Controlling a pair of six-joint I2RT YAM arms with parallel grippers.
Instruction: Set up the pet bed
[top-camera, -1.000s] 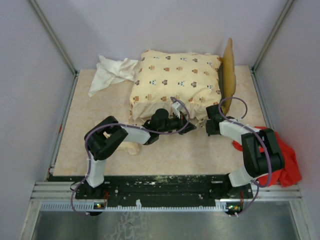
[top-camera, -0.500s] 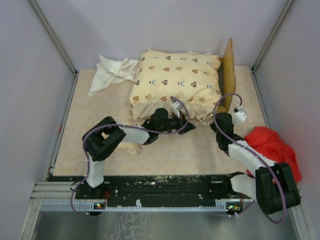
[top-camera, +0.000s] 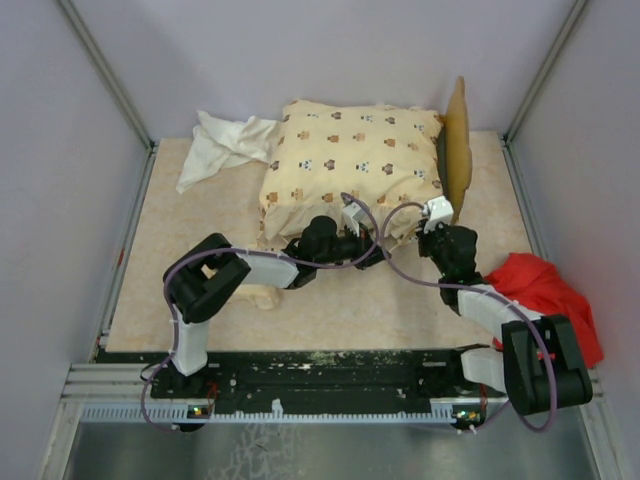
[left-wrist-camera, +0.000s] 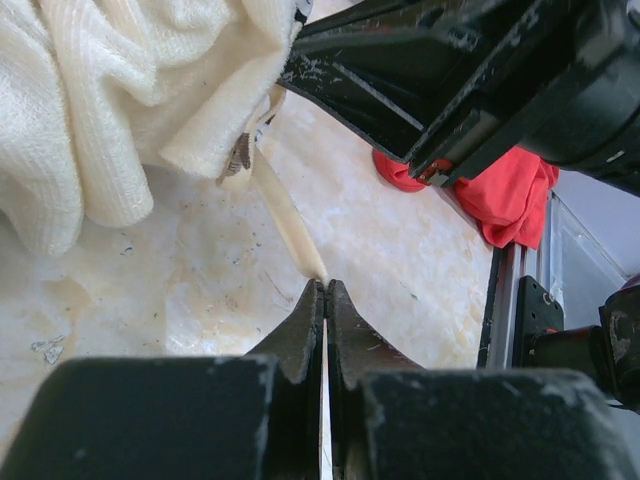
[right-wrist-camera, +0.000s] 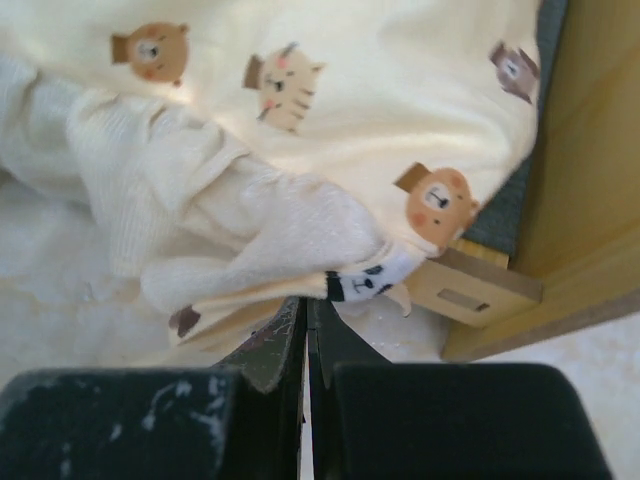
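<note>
The pet bed's cream animal-print cushion (top-camera: 350, 160) lies on the wooden frame, whose wavy headboard (top-camera: 458, 150) stands at the right. My left gripper (top-camera: 386, 250) sits at the cushion's near edge. In the left wrist view the left gripper (left-wrist-camera: 325, 286) is shut on a thin, taut cream strip (left-wrist-camera: 285, 215) of the cushion (left-wrist-camera: 120, 100). My right gripper (top-camera: 428, 225) is at the near right corner. There the right gripper (right-wrist-camera: 305, 300) is shut, its tips touching the underside of the cushion (right-wrist-camera: 300, 230) beside the frame (right-wrist-camera: 590, 150). A small cream pillow (top-camera: 265, 296) lies half hidden under my left arm.
A plain white cloth (top-camera: 225, 145) is crumpled at the back left. A red cloth (top-camera: 545, 295) lies at the right by my right arm, and the red cloth (left-wrist-camera: 500, 190) also shows in the left wrist view. Grey walls close in on three sides.
My right arm swung out to the right, then came back up to the cushion's near right corner with its jaws closing fully. The left arm and the cushion barely moved.
</note>
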